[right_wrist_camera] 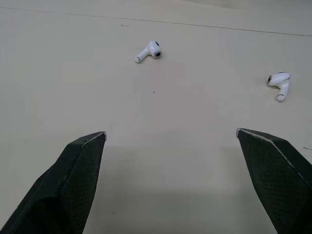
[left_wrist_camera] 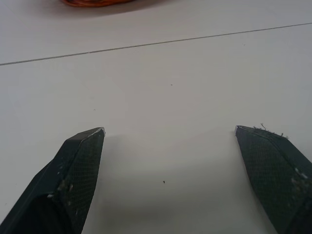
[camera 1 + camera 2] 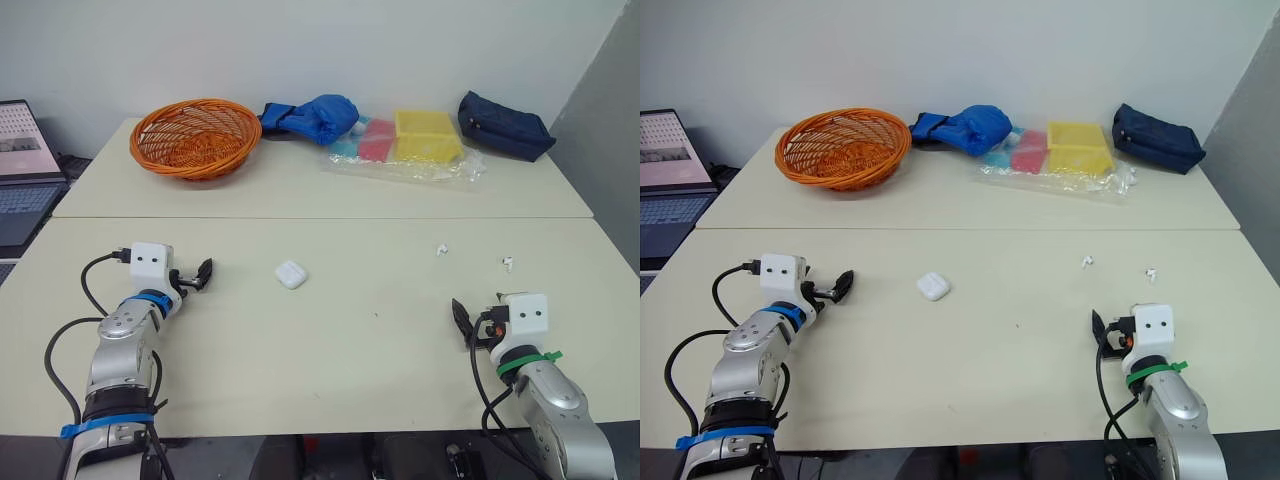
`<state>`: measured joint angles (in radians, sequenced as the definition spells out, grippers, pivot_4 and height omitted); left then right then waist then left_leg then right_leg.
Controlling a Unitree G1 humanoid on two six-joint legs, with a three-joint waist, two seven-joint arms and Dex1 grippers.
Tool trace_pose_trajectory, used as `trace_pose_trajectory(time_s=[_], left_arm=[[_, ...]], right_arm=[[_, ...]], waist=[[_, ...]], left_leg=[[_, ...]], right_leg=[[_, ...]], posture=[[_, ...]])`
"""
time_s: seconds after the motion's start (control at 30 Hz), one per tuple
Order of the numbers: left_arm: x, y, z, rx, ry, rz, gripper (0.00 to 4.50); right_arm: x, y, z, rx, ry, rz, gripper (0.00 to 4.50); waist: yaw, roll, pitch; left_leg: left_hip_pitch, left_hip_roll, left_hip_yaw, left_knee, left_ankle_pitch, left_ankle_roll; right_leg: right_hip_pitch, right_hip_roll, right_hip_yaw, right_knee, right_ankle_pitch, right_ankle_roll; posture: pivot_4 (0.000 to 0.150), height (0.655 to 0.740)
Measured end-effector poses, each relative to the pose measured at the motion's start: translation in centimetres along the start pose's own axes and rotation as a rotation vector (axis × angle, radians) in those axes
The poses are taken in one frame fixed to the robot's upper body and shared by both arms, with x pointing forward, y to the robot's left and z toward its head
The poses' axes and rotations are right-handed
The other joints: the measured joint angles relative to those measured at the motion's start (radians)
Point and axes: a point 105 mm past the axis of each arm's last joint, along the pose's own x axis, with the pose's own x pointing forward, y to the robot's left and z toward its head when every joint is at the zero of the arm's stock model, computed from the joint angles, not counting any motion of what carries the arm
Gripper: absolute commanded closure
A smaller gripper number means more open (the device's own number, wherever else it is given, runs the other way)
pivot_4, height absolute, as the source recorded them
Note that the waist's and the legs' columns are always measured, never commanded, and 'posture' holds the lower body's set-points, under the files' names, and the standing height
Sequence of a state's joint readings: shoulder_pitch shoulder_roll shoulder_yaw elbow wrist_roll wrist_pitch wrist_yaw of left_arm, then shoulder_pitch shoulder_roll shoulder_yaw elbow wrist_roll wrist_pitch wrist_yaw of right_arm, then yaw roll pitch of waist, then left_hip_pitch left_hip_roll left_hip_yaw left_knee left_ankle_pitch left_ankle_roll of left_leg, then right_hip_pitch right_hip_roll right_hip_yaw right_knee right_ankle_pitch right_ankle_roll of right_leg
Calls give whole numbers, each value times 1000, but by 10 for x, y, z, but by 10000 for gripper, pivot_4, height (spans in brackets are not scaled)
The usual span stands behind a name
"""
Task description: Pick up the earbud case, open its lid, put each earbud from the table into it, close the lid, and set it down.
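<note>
While both arms hang low over the bench (image 3: pixel 330 370), the eye view shows the earbud case (image 3: pixel 291 274) lying between the claws, nearer the left claw (image 3: pixel 203 272). The left wrist view shows that claw spread wide, holding nothing. The right wrist view shows the right claw (image 1: pixel 169 132) equally wide and empty, with the first earbud (image 1: pixel 148 51) and second earbud (image 1: pixel 279 83) lying ahead of it, apart from each other.
</note>
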<state>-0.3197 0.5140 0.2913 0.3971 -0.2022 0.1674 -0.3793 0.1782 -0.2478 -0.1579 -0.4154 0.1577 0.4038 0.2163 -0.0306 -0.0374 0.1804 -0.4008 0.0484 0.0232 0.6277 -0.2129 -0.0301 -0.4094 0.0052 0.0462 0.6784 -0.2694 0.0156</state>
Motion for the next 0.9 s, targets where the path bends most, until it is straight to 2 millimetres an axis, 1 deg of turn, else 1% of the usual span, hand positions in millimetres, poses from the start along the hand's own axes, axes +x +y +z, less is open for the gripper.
trace_pose_trajectory(time_s=[0.33, 0.47, 0.6, 0.77, 0.83, 0.9], left_arm=[[0, -4, 5, -48, -22, -36, 186], [0, -6, 12, -50, -42, -46, 186], [-1, -9, 12, -67, -36, -62, 186], [-2, -15, 20, -69, -58, -110, 186], [-5, -22, 23, -62, -64, -164, 186], [-13, -40, 31, 3, -80, -288, 186]], right_arm=[[0, 0, -1, 7, 3, -4, 0], [0, 1, 0, 9, 1, -3, 0], [1, 1, 1, 9, -3, -5, 0], [1, 2, 1, 12, -4, -5, 0], [2, 3, 1, 8, -3, 5, 0], [3, 8, 2, -8, -1, 39, 0]], waist=[[0, 0, 0], [0, 0, 0], [0, 0, 0], [0, 0, 0], [-1, 0, 0], [-1, 0, 0]], left_leg=[[0, 0, 0, 0, 0, 0], [0, 0, 0, 0, 0, 0], [0, 0, 0, 0, 0, 0], [0, 0, 0, 0, 0, 0], [0, 0, 0, 0, 0, 0], [0, 0, 0, 0, 0, 0]], right_leg=[[0, 0, 0, 0, 0, 0], [0, 0, 0, 0, 0, 0], [0, 0, 0, 0, 0, 0], [0, 0, 0, 0, 0, 0], [0, 0, 0, 0, 0, 0], [0, 0, 0, -1, 0, 0]], posture=[[1500, 7400], [1500, 7400], [1500, 7400], [1500, 7400], [1500, 7400], [1500, 7400]])
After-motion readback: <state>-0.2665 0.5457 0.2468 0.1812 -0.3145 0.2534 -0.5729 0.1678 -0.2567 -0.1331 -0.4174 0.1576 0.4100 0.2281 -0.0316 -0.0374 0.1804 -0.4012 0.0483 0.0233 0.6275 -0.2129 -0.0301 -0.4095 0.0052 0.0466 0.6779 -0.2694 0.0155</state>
